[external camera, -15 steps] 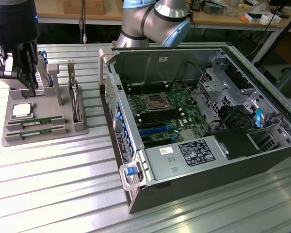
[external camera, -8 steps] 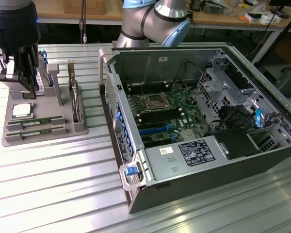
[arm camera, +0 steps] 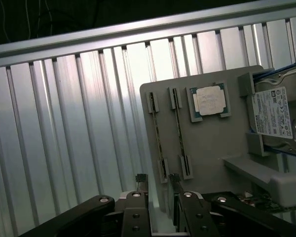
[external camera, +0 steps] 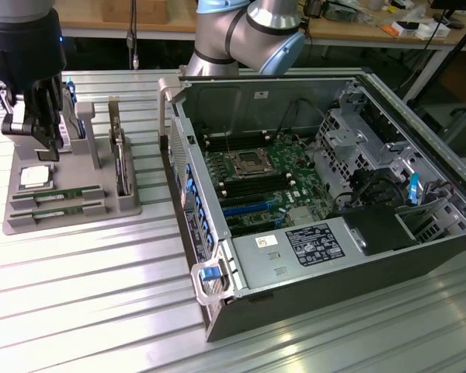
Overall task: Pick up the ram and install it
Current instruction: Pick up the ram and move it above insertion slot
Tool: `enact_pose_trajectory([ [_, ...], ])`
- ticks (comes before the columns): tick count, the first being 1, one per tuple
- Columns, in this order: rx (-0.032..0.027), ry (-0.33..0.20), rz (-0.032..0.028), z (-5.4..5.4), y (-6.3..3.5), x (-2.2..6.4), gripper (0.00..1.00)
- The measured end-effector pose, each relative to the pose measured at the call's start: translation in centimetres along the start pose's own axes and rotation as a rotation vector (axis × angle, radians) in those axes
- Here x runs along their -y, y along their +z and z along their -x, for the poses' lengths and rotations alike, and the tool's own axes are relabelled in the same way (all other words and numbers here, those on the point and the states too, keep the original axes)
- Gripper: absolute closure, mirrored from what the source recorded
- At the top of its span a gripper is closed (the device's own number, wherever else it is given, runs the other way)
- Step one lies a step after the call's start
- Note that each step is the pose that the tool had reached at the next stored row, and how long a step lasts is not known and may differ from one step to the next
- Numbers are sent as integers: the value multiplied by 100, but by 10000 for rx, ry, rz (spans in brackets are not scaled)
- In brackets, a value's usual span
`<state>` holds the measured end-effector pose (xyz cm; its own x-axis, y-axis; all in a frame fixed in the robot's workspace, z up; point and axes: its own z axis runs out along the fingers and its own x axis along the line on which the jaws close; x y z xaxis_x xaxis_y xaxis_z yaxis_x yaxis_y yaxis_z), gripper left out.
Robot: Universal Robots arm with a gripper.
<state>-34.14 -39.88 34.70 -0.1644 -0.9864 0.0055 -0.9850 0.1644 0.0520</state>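
Pincer (arm camera: 158, 178) spread, nothing pinched — hangs over gray holder (arm camera: 212, 143) on counter (arm camera: 64, 123) — ram (arm camera: 159, 140) slotted edge-up there, untouched.

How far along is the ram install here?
Done: nothing yet; both ram sticks sit in the gray tray. In hand: nothing; the gripper is open and empty above the tray. Left: the pick-up, and seating a stick on the motherboard in the open computer case.
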Motion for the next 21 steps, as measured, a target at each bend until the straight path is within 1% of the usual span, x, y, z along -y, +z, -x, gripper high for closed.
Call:
enact_pose_trajectory([
  [7, 22, -1, 4, 1, 66, 3, 70],
  [21, 26, -1, 5, 1, 153, 8, 70],
])
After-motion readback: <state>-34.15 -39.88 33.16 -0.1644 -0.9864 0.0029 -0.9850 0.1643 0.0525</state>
